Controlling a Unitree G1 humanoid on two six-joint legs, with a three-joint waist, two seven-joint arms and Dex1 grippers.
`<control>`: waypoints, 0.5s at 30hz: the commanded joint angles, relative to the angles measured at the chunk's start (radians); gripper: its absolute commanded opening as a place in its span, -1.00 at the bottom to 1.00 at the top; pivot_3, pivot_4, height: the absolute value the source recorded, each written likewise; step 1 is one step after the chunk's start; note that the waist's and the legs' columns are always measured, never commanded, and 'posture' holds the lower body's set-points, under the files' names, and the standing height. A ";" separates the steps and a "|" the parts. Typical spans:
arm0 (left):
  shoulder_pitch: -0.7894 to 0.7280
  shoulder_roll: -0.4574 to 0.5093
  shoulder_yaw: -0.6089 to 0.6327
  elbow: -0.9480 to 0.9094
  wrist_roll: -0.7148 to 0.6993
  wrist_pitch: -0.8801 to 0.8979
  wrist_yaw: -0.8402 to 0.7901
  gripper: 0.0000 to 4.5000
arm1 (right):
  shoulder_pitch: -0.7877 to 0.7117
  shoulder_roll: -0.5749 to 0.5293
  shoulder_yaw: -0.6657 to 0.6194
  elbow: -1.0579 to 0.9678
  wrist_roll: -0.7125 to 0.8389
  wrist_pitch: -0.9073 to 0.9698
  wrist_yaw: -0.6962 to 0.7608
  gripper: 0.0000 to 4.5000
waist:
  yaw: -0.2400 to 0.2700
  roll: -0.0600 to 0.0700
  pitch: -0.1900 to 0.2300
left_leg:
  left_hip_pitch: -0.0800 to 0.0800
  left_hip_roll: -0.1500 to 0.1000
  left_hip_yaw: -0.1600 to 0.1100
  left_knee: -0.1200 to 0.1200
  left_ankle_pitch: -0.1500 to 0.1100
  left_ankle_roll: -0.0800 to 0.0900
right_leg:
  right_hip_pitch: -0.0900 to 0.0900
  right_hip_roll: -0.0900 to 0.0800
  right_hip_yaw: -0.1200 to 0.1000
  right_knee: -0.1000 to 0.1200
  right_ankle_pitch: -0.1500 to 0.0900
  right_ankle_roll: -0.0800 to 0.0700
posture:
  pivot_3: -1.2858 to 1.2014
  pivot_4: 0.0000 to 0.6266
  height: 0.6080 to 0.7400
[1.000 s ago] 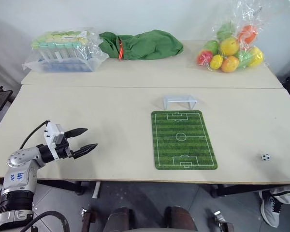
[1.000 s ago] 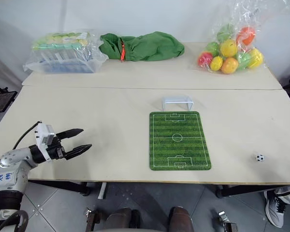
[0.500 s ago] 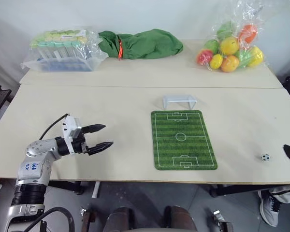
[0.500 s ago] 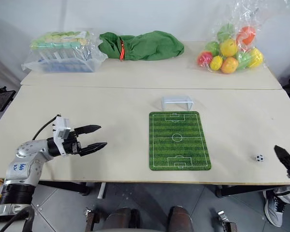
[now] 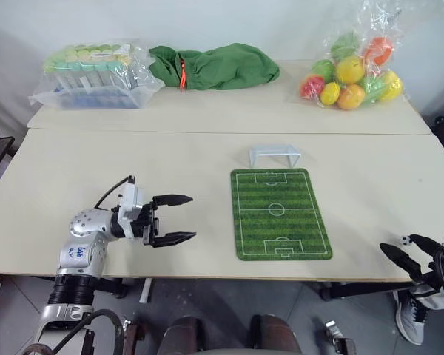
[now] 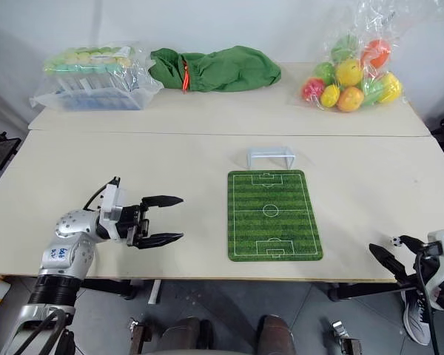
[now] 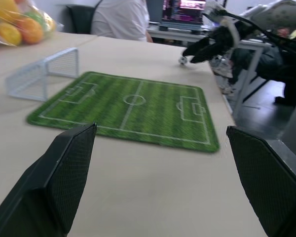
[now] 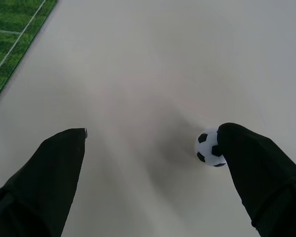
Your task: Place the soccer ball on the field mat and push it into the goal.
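Soccer ball (image 8: 208, 147) sits on bare table right of the field mat (image 5: 281, 213), against one finger of my right gripper (image 8: 153, 148), jaws wide. Left gripper (image 5: 179, 218) hovers open. Pickup stage; next I centre, then close.

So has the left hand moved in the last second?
Yes. The left hand, its black fingers open, has swung across the table toward the green striped field mat, closing much of the gap.
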 commanded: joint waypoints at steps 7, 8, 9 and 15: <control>0.044 0.018 0.028 -0.049 -0.021 -0.013 0.005 1.00 | -0.053 0.012 -0.002 0.098 -0.029 -0.044 -0.005 0.99 | 0.005 0.000 0.000 | 0.000 -0.001 -0.001 0.001 -0.001 0.001 | 0.001 -0.001 0.001 0.000 0.000 0.000 | 0.03 -0.52 1.00; 0.043 0.017 0.029 -0.049 -0.021 -0.013 0.010 1.00 | -0.056 0.014 0.002 0.104 -0.031 -0.046 -0.006 0.99 | 0.004 0.000 0.000 | 0.000 -0.001 -0.001 0.001 -0.001 0.001 | 0.001 -0.001 0.000 0.000 0.000 0.000 | 0.03 -0.52 1.00; 0.043 0.017 0.029 -0.049 -0.021 -0.013 0.013 1.00 | -0.059 0.015 0.004 0.109 -0.032 -0.045 -0.010 0.99 | 0.003 0.000 0.000 | 0.000 -0.001 -0.001 0.001 -0.001 0.001 | 0.001 -0.001 0.001 0.000 0.000 0.000 | 0.03 -0.52 1.00; 0.034 0.017 0.026 -0.038 -0.016 -0.016 0.024 1.00 | -0.076 0.014 0.011 0.150 -0.047 -0.053 -0.017 0.99 | 0.002 0.000 0.000 | 0.000 0.000 0.000 0.001 -0.001 0.001 | 0.001 -0.001 0.000 0.000 0.000 0.000 | 0.03 -0.52 1.00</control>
